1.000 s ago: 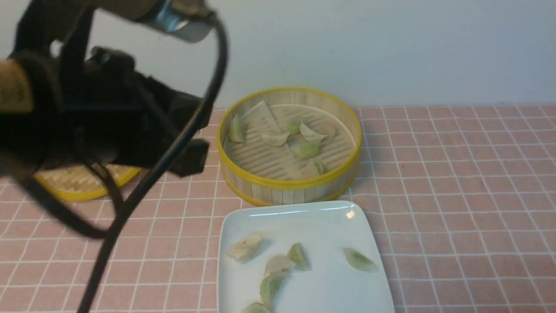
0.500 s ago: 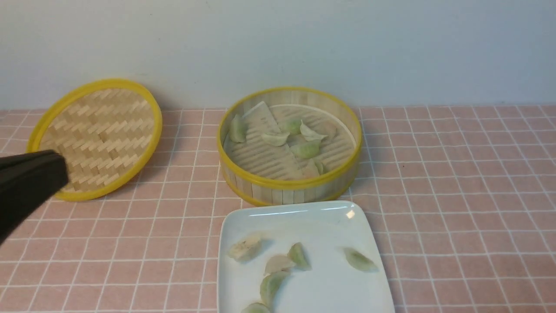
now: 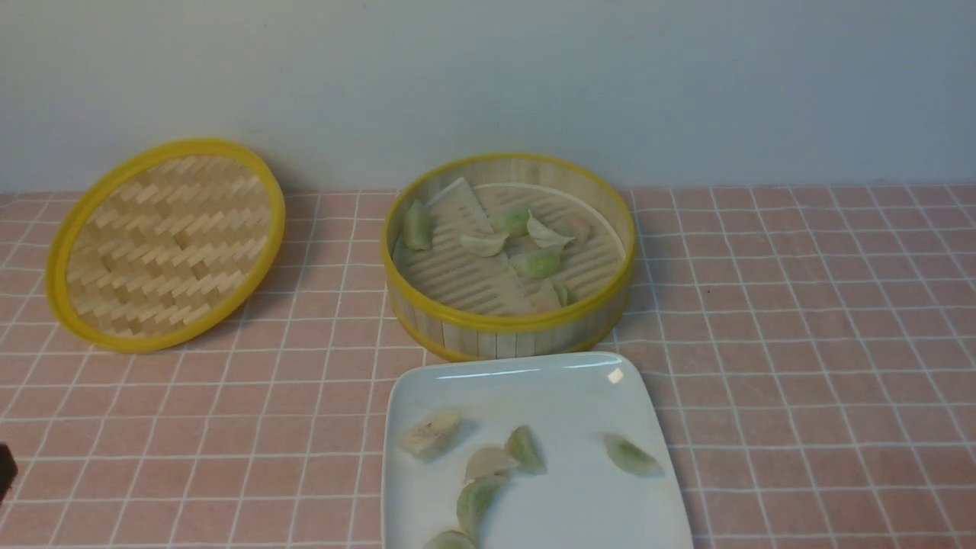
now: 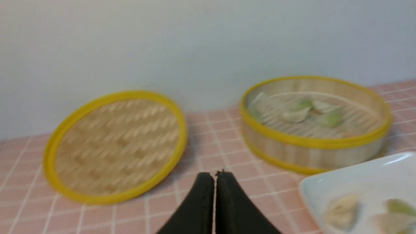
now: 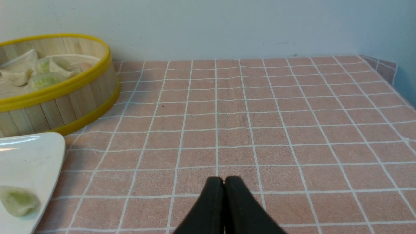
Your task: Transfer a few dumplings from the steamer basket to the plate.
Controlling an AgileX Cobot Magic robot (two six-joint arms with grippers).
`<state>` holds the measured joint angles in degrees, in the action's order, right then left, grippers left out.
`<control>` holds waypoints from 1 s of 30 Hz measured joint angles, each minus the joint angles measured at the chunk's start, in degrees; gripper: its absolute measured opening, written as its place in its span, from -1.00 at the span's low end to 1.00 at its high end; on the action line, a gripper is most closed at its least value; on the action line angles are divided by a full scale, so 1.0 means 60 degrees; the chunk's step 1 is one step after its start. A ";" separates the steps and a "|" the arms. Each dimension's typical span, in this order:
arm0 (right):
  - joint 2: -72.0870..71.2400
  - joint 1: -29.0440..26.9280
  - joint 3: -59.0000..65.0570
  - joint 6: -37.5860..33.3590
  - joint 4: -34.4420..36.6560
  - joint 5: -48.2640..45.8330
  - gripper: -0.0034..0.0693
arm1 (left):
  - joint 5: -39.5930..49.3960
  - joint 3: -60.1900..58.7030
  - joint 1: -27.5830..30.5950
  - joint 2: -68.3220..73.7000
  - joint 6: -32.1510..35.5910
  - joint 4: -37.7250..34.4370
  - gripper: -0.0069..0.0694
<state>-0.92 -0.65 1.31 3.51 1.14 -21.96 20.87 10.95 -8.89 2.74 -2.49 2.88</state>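
The steamer basket [image 3: 509,320] stands at the back centre with several pale green dumplings [image 3: 537,263] on its liner. The white plate [image 3: 534,377] lies just in front of it with several dumplings [image 3: 631,456] on it. My left gripper [image 4: 214,175] is shut and empty, well above the cloth, left of the plate [image 4: 344,178] and short of the basket [image 4: 312,152]; in the front view only a dark sliver [image 3: 4,471] of it shows. My right gripper [image 5: 224,179] is shut and empty, over the cloth to the right of the plate [image 5: 39,152] and basket [image 5: 58,104].
The flat woven lid [image 3: 164,244] with its yellow rim leans at the back left, also in the left wrist view [image 4: 113,146]. A pink checked cloth [image 3: 801,343] covers the table. A pale wall runs behind. The table's right edge [image 5: 395,81] shows in the right wrist view.
My left arm has drawn back to the left and down, out of the front view, uncovering the lid. Basket, plate and dumplings have not moved.
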 joint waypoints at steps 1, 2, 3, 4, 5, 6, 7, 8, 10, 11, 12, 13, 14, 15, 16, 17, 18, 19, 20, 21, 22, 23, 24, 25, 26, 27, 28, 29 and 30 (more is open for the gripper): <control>0.0000 0.0000 0.0000 0.0000 0.0000 0.0000 -0.94 | -0.0057 -0.0787 0.0504 -0.0352 0.0000 -0.0056 -0.83; 0.0000 0.0000 0.0000 0.0000 0.0000 0.0000 -0.94 | -0.0090 -0.1139 0.0722 -0.0474 0.0000 -0.0129 -0.83; 0.0000 0.0000 0.0000 0.0000 0.0000 0.0000 -0.94 | -0.0090 -0.1376 0.0895 -0.0511 0.0000 -0.0173 -0.83; 0.0000 0.0000 0.0000 0.0000 0.0000 -0.0009 -0.94 | -0.0090 -0.1710 0.1045 -0.0551 0.0000 -0.0251 -0.83; 0.0000 0.0000 0.0000 0.0000 0.0000 -0.0009 -0.94 | -0.0057 -0.1937 0.1130 -0.0552 0.0000 -0.0280 -0.83; 0.0000 0.0000 0.0000 0.0000 0.0000 -0.0009 -0.94 | -0.0019 -0.2039 0.1150 -0.0552 0.0000 -0.0280 -0.83; 0.0000 0.0000 0.0000 0.0000 0.0000 -0.0009 -0.94 | 0.0126 -0.2088 0.1172 -0.0552 0.0000 -0.0312 -0.83; 0.0000 0.0000 0.0000 0.0000 0.0000 -0.0009 -0.94 | 0.0149 -0.2088 0.1172 -0.0552 0.0000 -0.0312 -0.83; 0.0000 0.0000 0.0000 0.0000 0.0000 -0.0016 -0.94 | 0.0201 -0.2088 0.1172 -0.0552 0.0000 -0.0354 -0.83; 0.0000 0.0000 0.0000 0.0000 0.0000 -0.0016 -0.94 | 0.0201 -0.2088 0.1172 -0.0552 -0.0011 -0.0355 -0.83; 0.0000 0.0000 0.0000 0.0000 0.0000 -0.0016 -0.94 | 0.0201 -0.2088 0.1172 -0.0552 -0.0029 -0.0373 -0.83; 0.0000 0.0000 0.0000 0.0000 0.0000 -0.0016 -0.94 | 0.0192 -0.2088 0.1172 -0.0552 -0.0029 -0.0380 -0.83; 0.0000 0.0000 0.0000 0.0000 0.0000 -0.0016 -0.94 | 0.0192 -0.2088 0.1172 -0.0552 -0.0033 -0.0380 -0.83; 0.0000 0.0000 0.0000 0.0000 0.0000 -0.0016 -0.94 | 0.0192 -0.2088 0.1172 -0.0552 -0.0033 -0.0380 -0.83; 0.0000 0.0000 0.0000 0.0000 0.0000 -0.0016 -0.94 | 0.0192 -0.2088 0.1172 -0.0552 -0.0041 -0.0383 -0.83; 0.0000 0.0000 0.0000 0.0000 0.0000 -0.0016 -0.94 | 0.0192 -0.2088 0.1172 -0.0552 -0.0041 -0.0391 -0.83; 0.0000 0.0000 0.0000 0.0000 0.0000 -0.0016 -0.94 | 0.0192 -0.2088 0.1172 -0.0552 -0.0041 -0.0391 -0.83; 0.0000 0.0000 0.0000 0.0000 0.0000 -0.0016 -0.94 | 0.0192 -0.2088 0.1172 -0.0552 -0.0041 -0.0394 -0.83; 0.0000 0.0000 -0.0008 0.0000 0.0000 -0.0016 -0.94 | 0.0192 -0.2088 0.1172 -0.0552 -0.0041 -0.0404 -0.83; 0.0000 0.0000 -0.0008 0.0000 0.0000 -0.0016 -0.94 | 0.0192 -0.2088 0.1172 -0.0552 -0.0054 -0.0404 -0.83; 0.0000 0.0000 -0.0008 0.0000 0.0000 -0.0016 -0.94 | 0.0192 -0.2088 0.1172 -0.0552 -0.0054 -0.0412 -0.83; 0.0000 0.0000 -0.0008 0.0000 0.0000 -0.0016 -0.94 | 0.0192 -0.2088 0.1172 -0.0552 -0.0054 -0.0412 -0.83; 0.0000 0.0000 -0.0008 0.0000 0.0000 -0.0016 -0.94 | 0.0192 -0.2088 0.1172 -0.0552 -0.0054 -0.0412 -0.83; 0.0000 0.0000 -0.0008 0.0000 0.0000 -0.0016 -0.94 | 0.0192 -0.2088 0.1172 -0.0552 -0.0057 -0.0412 -0.83; 0.0000 0.0000 -0.0008 0.0000 0.0000 -0.0016 -0.94 | 0.0192 -0.2088 0.1172 -0.0552 -0.0057 -0.0412 -0.83; 0.0000 0.0000 -0.0008 0.0000 0.0000 -0.0016 -0.94 | 0.0192 -0.2088 0.1172 -0.0552 -0.0057 -0.0412 -0.83; 0.0000 0.0000 -0.0008 0.0000 0.0000 -0.0016 -0.94 | 0.0192 -0.2088 0.1172 -0.0552 -0.0057 -0.0412 -0.83; 0.0000 0.0000 -0.0008 0.0000 0.0000 -0.0016 -0.94 | 0.0192 -0.2088 0.1172 -0.0552 -0.0057 -0.0412 -0.83; 0.0000 0.0000 -0.0008 0.0000 0.0000 -0.0016 -0.94 | 0.0192 -0.2088 0.1172 -0.0552 -0.0057 -0.0412 -0.83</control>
<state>-0.92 -0.65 1.26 3.51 1.14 -22.06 22.03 -1.57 -1.86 -0.57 -2.83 0.41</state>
